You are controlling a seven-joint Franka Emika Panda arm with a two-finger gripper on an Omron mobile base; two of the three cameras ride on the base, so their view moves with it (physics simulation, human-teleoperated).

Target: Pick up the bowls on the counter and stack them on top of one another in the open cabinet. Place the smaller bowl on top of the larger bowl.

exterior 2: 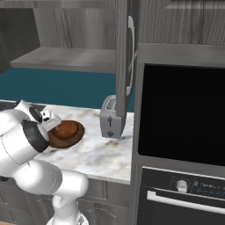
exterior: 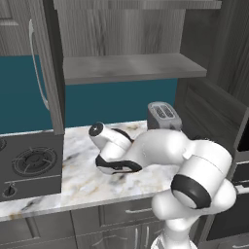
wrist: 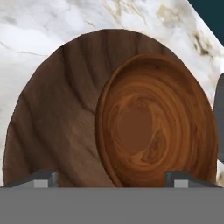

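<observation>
Claw (wrist: 111,177) spread wide, dark tips just poking up at the frame's lower edge, pinching nothing, poised right over the bowls. Smaller bowl (wrist: 153,131) nested inside the larger bowl (wrist: 57,127), pushed toward one side: reddish-brown, round, with swirling concentric grain, against broad dark brown wood with long streaks. Both sitting on the counter (wrist: 39,30), a white marble slab veined grey and tan. From the right base view, stacked bowls (exterior 2: 66,132) partly masked by the arm's wrist; small one hard to separate from the big one there. Beyond, boxy grey toaster (exterior 2: 110,117). Above, open cabinet (exterior: 131,65), grey wood-grain, flat shelf, curved metal handle (exterior: 36,68) on its door. Stovetop (exterior: 29,163) cut off at left.
</observation>
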